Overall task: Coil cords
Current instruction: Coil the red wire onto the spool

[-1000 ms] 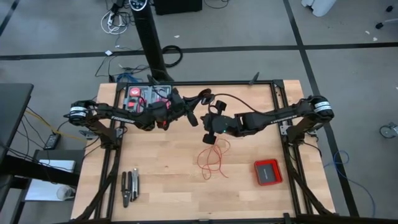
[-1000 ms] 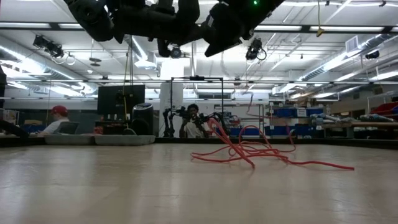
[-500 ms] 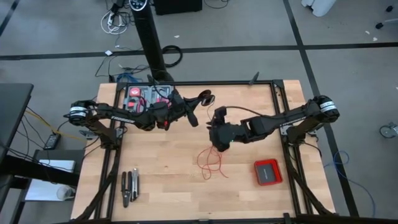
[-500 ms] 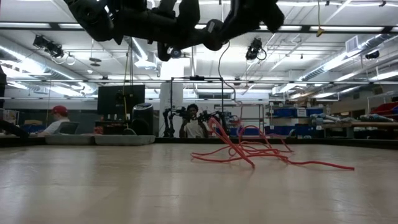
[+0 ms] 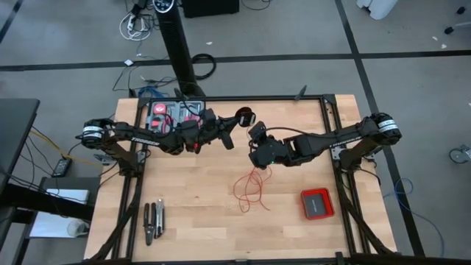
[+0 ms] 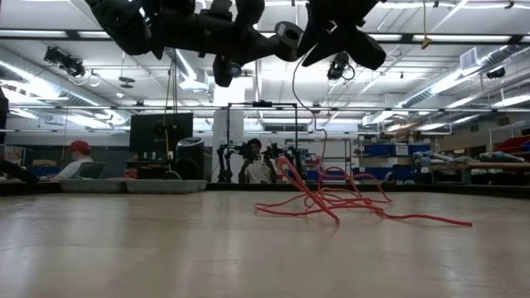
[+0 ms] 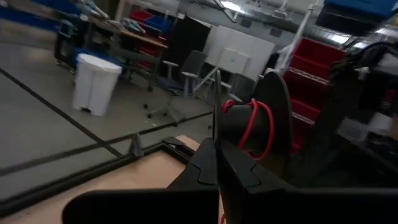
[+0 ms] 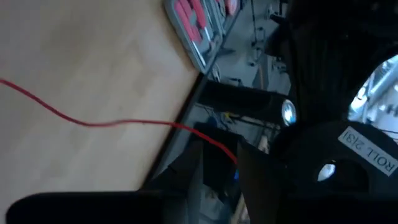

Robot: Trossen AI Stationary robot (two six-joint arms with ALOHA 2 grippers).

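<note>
red wire (image 5: pixel 252 190) loose on table; left end effector (image 5: pixel 229 137) clamps spool (image 5: pixel 245 116); right end effector (image 5: pixel 254 135) state unclear.

Overhead straight down, low table-level view — both share red wire (image 5: pixel 251 190)

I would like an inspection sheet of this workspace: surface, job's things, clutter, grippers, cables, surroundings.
Surface: wooden table inside a dark frame.
Job's things: thin red wire in loose loops at the table's middle; a few turns wound on a black spool.
Clutter: red square box at the near right; dark hand tools at the near left; tray with red items at the far left.
Grippers: left gripper shut on the spool, above the table; right gripper open, just right of the spool, the wire running past its fingers.
Cables: loose cables on the floor beyond the table.
Surroundings: seated person with red cap in the room behind.
</note>
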